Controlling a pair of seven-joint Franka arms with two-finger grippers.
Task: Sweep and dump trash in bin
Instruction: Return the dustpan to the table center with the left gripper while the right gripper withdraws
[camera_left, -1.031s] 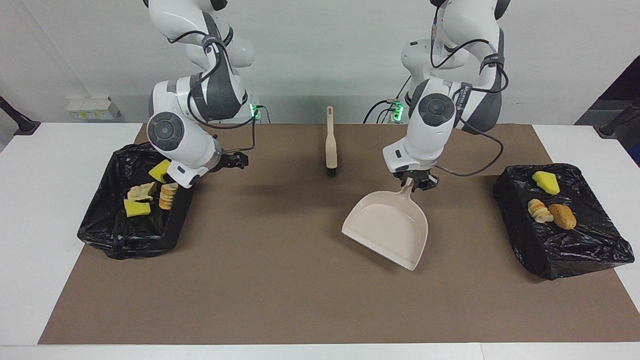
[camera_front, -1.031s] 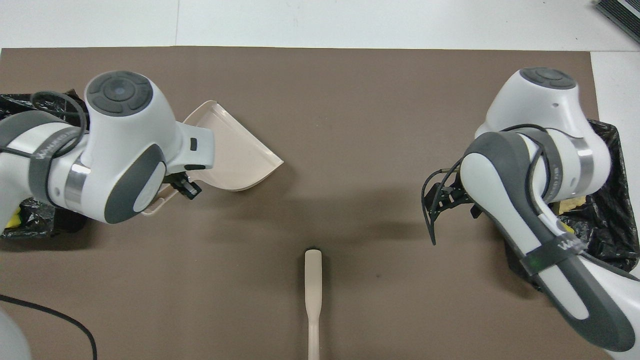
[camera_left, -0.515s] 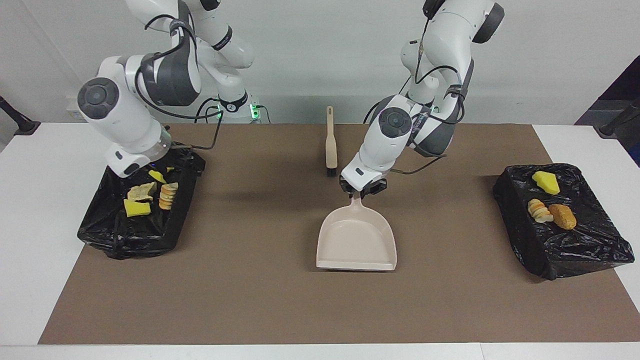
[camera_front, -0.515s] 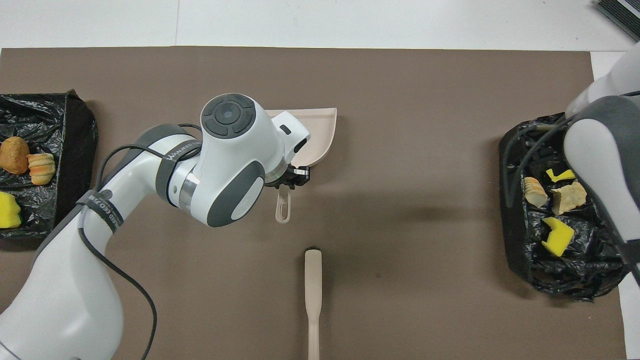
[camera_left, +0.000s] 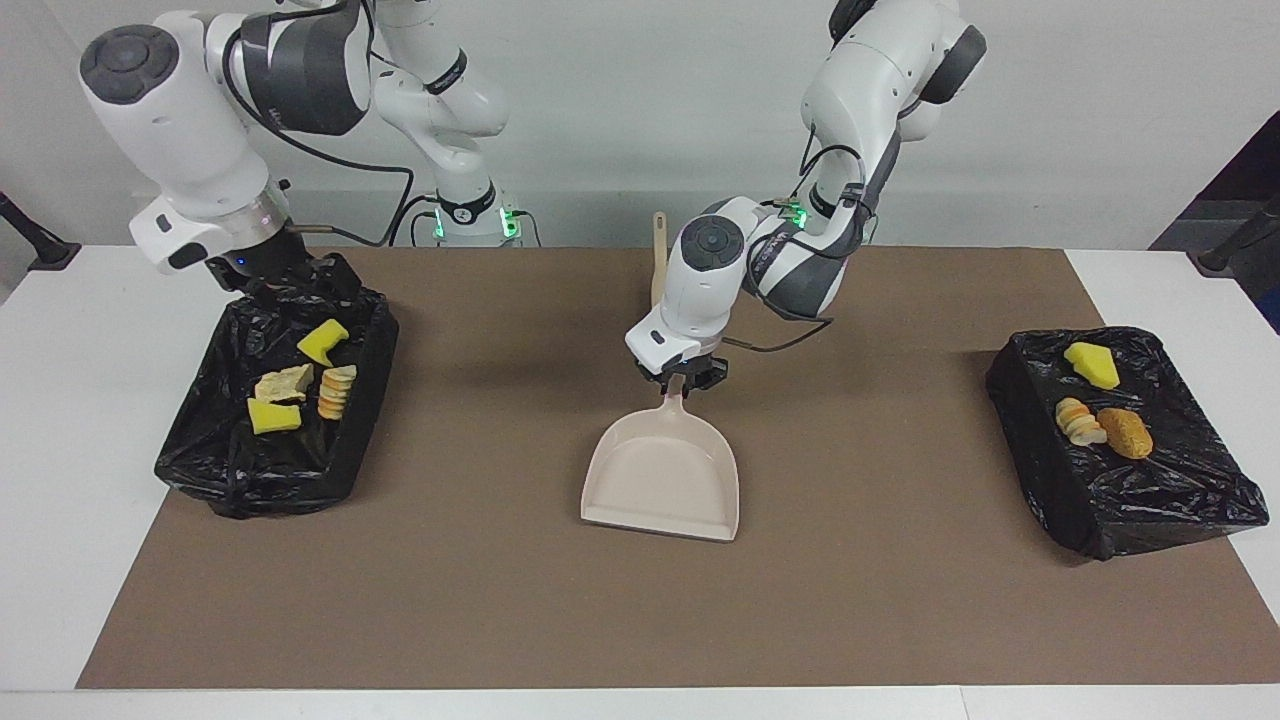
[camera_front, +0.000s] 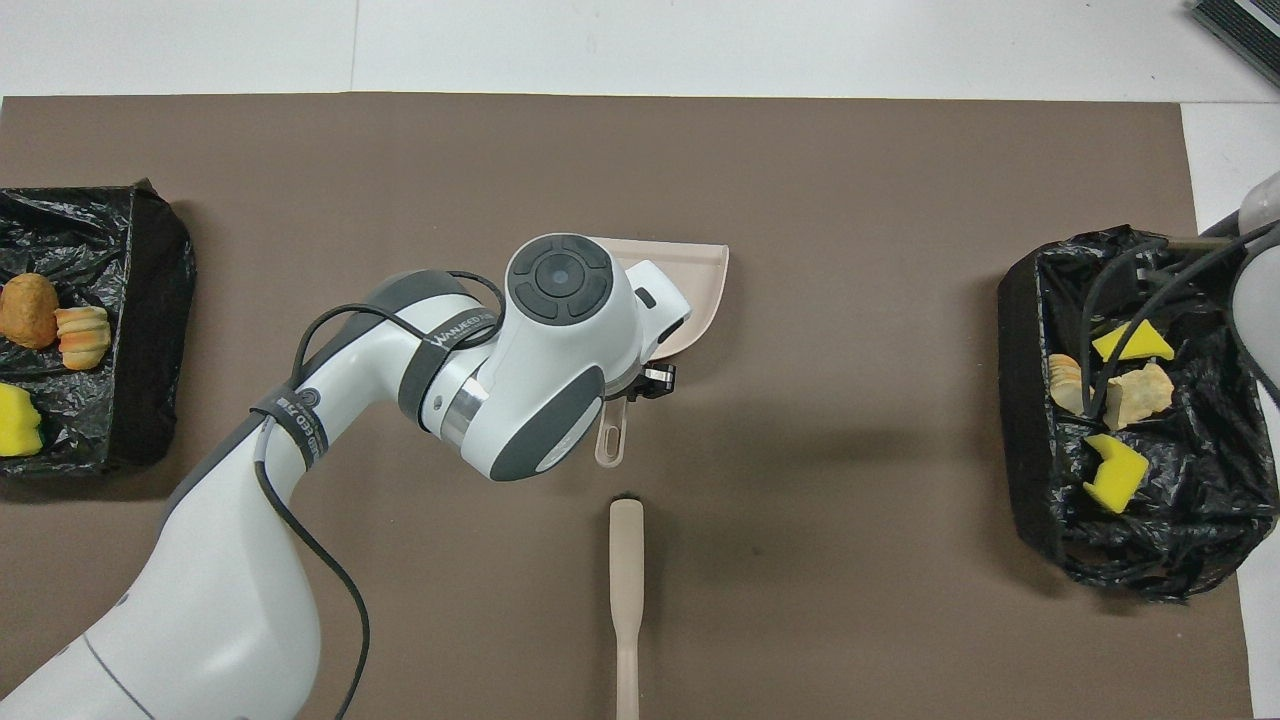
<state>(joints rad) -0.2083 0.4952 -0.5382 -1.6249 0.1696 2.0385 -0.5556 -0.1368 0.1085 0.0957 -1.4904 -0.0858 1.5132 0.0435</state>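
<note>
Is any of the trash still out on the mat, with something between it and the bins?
None shows on the mat. Four scraps lie in the right arm's bin, three scraps in the left arm's bin. The left gripper holds the dustpan.

Smooth plastic dustpan, crinkly glossy bin liners, matt mat

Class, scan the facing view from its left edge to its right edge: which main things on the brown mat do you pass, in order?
Black-lined bin with four scraps → beige dustpan, its handle held by the left gripper → black-lined bin with three scraps.
</note>
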